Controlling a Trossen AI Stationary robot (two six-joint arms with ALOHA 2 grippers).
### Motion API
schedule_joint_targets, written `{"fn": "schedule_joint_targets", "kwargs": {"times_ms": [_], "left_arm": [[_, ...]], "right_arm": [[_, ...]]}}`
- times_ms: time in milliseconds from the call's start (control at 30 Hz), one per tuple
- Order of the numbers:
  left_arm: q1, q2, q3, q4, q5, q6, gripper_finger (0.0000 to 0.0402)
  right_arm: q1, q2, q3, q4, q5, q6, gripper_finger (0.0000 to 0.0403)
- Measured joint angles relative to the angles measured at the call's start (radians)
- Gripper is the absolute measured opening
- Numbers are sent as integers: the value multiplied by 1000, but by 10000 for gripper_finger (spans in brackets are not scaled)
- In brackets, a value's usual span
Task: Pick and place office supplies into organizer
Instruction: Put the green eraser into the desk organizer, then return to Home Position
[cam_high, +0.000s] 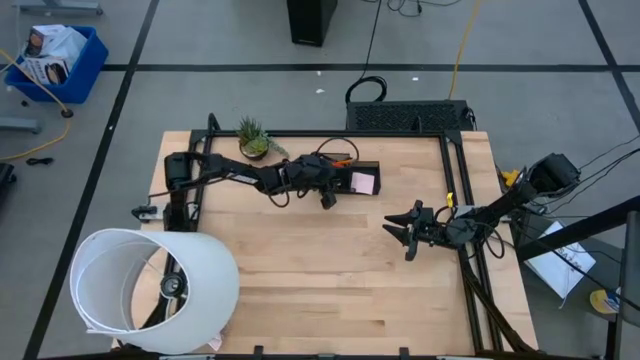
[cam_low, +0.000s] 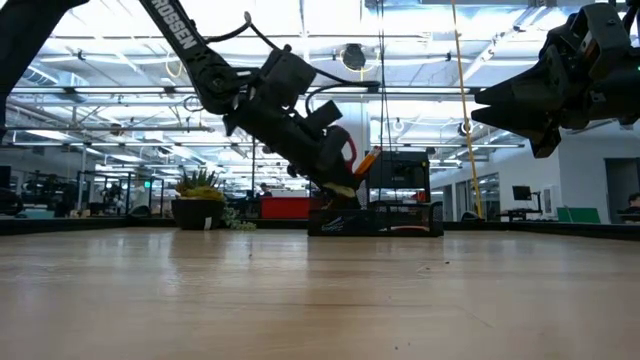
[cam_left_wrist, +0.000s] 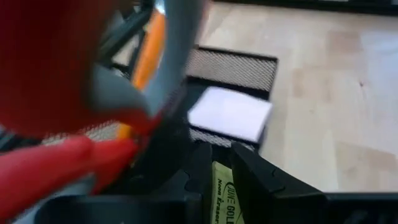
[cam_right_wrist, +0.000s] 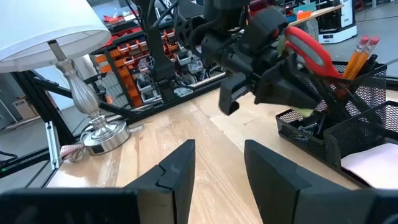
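The left end effector (cam_high: 328, 196) hovers over the mesh organizer (cam_right_wrist: 348, 134), pinching a small yellow-green eraser (cam_left_wrist: 222, 194): light, rubbery, best held across its flat faces. The right end effector (cam_high: 408, 235) waits, fingers apart.

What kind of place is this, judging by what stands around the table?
Probably a robotics lab or workshop in a large industrial hall. The low view shows a high ceiling with rows of strip lights, the right wrist view shows shelves of orange parts bins, and the high view shows a grey floor marked with black tape lines.
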Motion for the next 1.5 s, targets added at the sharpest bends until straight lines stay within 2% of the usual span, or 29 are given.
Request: {"fn": "schedule_joint_targets", "kwargs": {"times_ms": [333, 600, 733, 1167, 1300, 1500], "left_arm": [[8, 6, 1, 11, -24, 20, 63], [17, 6, 1, 11, 5, 19, 144], [15, 6, 1, 11, 5, -1, 166], [-44, -28, -10, -34, 33, -62, 169], [-68, -94, -68, -16, 57, -78, 170], [-121, -227, -230, 98, 62, -88, 171]], "right_arm": [[0, 0, 0, 0, 0, 0, 132], [0, 0, 0, 0, 0, 0, 132], [0, 0, 0, 0, 0, 0, 132], [0, 0, 0, 0, 0, 0, 132], [0, 0, 0, 0, 0, 0, 132], [0, 0, 0, 0, 0, 0, 132]]}}
